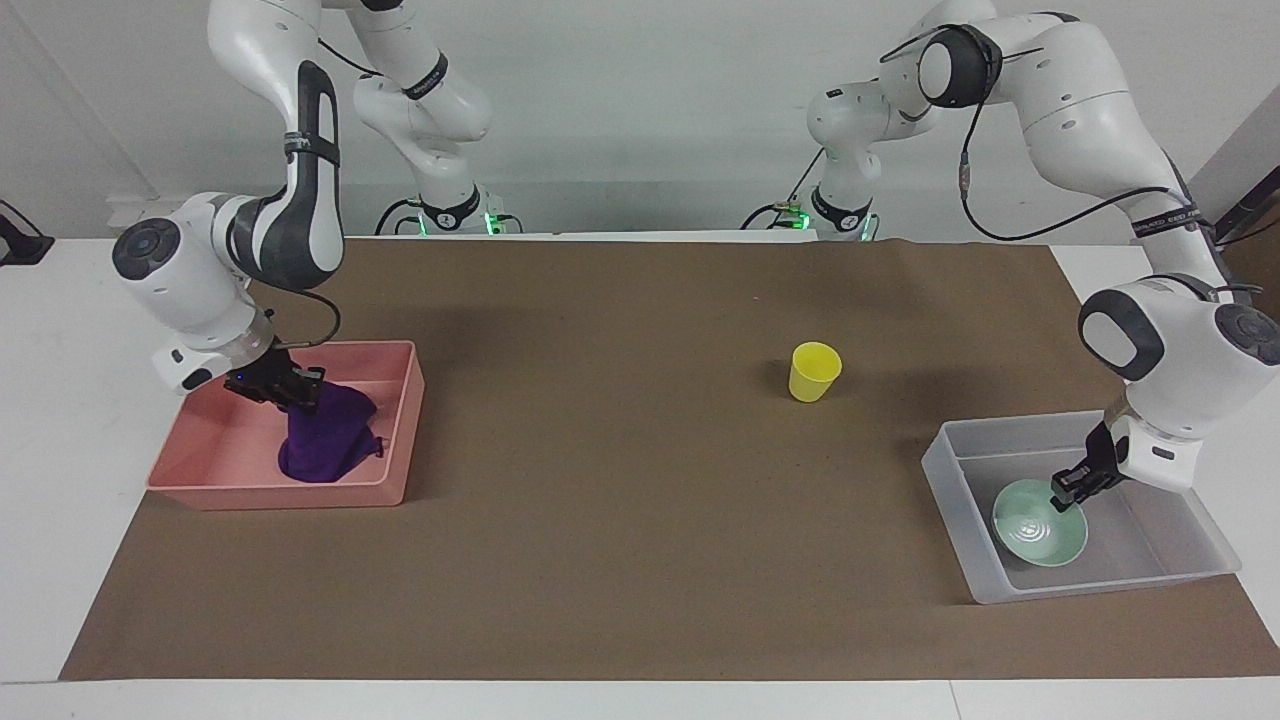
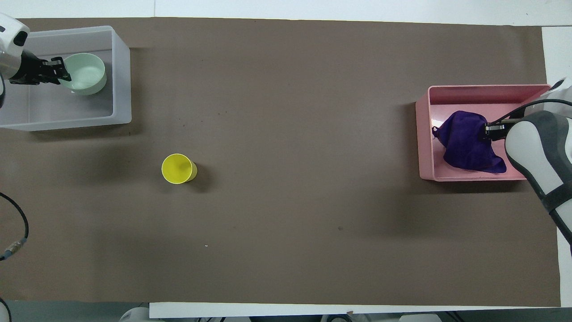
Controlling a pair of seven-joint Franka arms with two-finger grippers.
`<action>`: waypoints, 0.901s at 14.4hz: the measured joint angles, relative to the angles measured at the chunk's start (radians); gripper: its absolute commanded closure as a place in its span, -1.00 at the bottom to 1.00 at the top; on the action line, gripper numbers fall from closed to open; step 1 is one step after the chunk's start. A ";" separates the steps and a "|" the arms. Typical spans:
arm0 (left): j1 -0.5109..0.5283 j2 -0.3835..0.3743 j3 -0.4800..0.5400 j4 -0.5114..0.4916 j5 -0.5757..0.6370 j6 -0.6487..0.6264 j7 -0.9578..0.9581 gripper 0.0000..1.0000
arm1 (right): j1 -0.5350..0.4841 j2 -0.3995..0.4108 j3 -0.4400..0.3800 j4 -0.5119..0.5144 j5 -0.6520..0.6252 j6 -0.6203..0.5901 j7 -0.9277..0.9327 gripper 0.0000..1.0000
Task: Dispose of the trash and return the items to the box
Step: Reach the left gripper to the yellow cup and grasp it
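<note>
My left gripper (image 1: 1068,490) is down in the clear box (image 1: 946,466) at the left arm's end of the tabletop (image 1: 620,520), jaws opening at the mint bowl's (image 1: 1038,526) rim. My right gripper (image 1: 284,385) is over the pink tray (image 1: 395,440) at the right arm's end, jaws opening at the purple rag (image 1: 330,440), whose lower folds rest in the tray. The yellow cup (image 1: 813,372) stands alone on the tabletop, nearer to the robots than the box.

Even, bright light falls from above. The small yellow plastic cup (image 1: 814,371) casts a soft, blurred shadow on the brown paper mat (image 1: 620,480). A pale glare patch shows on the pink rectangular tray (image 2: 487,91) floor. Both views look sharp, without visible edge distortion.
</note>
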 measured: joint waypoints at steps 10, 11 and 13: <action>-0.358 -0.439 -0.017 -0.577 -0.001 -0.095 -0.336 -1.00 | 0.110 -0.043 0.030 0.302 -0.001 -0.453 0.079 -0.98; -0.394 -0.473 -0.019 -0.663 -0.001 -0.052 -0.364 -1.00 | 0.116 -0.052 0.030 0.324 -0.001 -0.493 0.082 -0.98; -0.433 -0.526 -0.020 -0.775 -0.001 -0.018 -0.392 0.19 | 0.116 -0.084 0.030 0.344 -0.002 -0.554 0.082 -0.98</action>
